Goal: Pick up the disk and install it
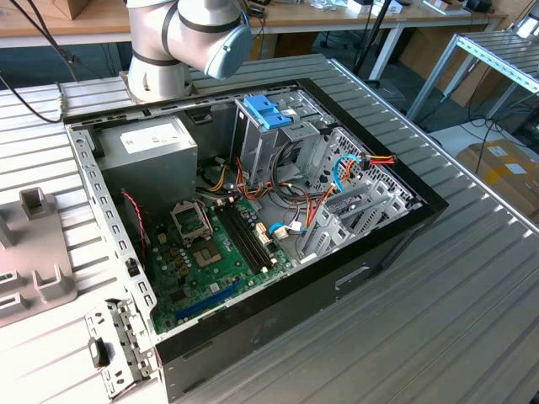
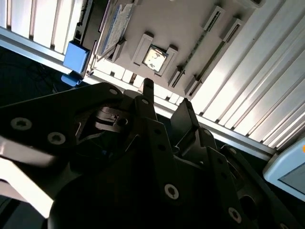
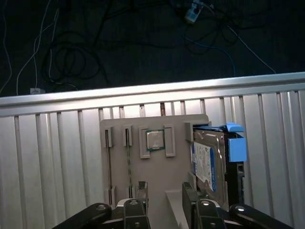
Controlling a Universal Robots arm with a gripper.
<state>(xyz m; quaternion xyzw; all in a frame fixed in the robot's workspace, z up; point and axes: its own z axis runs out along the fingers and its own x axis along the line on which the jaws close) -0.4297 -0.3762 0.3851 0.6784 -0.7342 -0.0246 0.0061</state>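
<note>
Since the disk (image 3: 209, 160) stands on edge in the grey fixture plate (image 3: 119, 167) on the desk (image 3: 47, 162), its rim is exposed for grasping; gripper (image 3: 163, 200) hovers near it, fingers (image 3: 196, 207) spread, holding nothing, disk not yet installed.

The arm (image 1: 168, 42) rises from its grey base (image 1: 156, 80) in the exterior view, with a light-blue cap (image 1: 229, 52) on the joint (image 1: 198, 25) above. In both wrist views the black gripper (image 3: 162, 196) (image 2: 166, 94) has its two fingers (image 3: 135, 212) spread apart, a gap between them.

Lab — opened computer case (image 1: 286, 324) (workbenches (image 1: 320, 15) behind)
</note>
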